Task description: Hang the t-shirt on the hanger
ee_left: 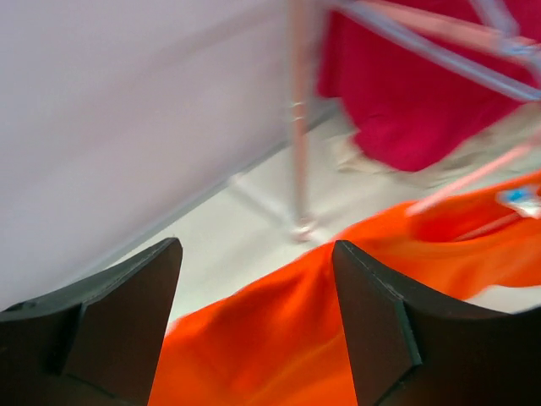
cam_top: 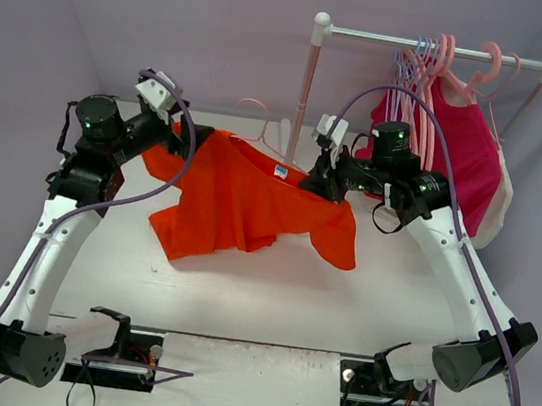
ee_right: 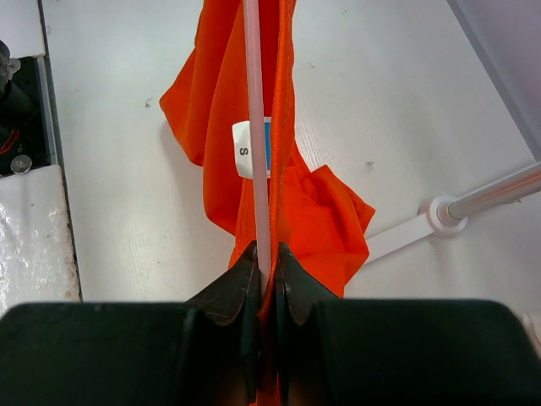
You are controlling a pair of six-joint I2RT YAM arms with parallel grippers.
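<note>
Left hand [ee_left: 256,244] sits well left of the rack pole [cam_top: 305,87], fingers [ee_left: 127,321] spread wide, nothing pinched that I can see; orange cloth runs through the gap below them, can't tell if it touches. The t-shirt [cam_top: 241,199] is left of and in front of the pole, stretched between the two hands, its lower part hanging free above the white surface [cam_top: 267,303]. White size label [ee_right: 252,150] shows inside the neck, just in front of the pole base. The hanger [ee_right: 254,85], thin and pale pink, runs inside the neck opening; its hook pokes out just left of the pole. Right hand [ee_right: 265,254] is just in front of the pole, fingers closed tight on the hanger bar with shirt cloth on both sides. Right of the pole a magenta shirt [cam_top: 464,159] hangs from the rail with spare hangers [cam_top: 433,59] beside it
</note>
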